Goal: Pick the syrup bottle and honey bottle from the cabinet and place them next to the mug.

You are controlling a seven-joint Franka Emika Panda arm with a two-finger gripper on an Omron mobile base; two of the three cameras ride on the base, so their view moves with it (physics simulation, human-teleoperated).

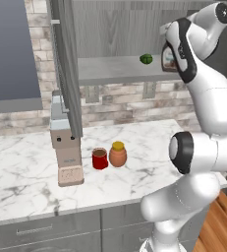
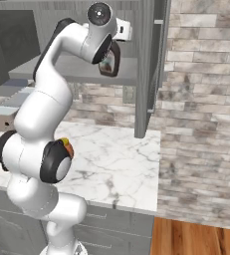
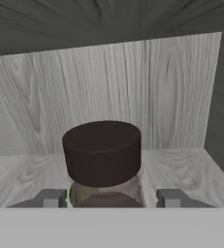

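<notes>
So in the left base view the honey bottle (image 1: 118, 154) is already down on the counter (image 1: 31, 162), touching-close at 3 o'clock of the mug (image 1: 99, 158), so that half looks done. The syrup bottle (image 1: 169, 58) is up on the cabinet (image 1: 110, 29) shelf, mostly hidden behind the arm, with a green fruit (image 1: 145, 59) at its 9 o'clock. Right base view: the gripper (image 2: 109, 62) is up at the shelf edge right around the syrup bottle (image 2: 108, 63), near the cabinet door (image 2: 147, 64). Hand view: the black cap (image 3: 102, 151) sits dead center, fingers (image 3: 49, 198) on either side of the neck, at 8 and 4 o'clock. Can't tell if they're actually squeezing it. Lifting out and setting it by the mug is what's left.
</notes>
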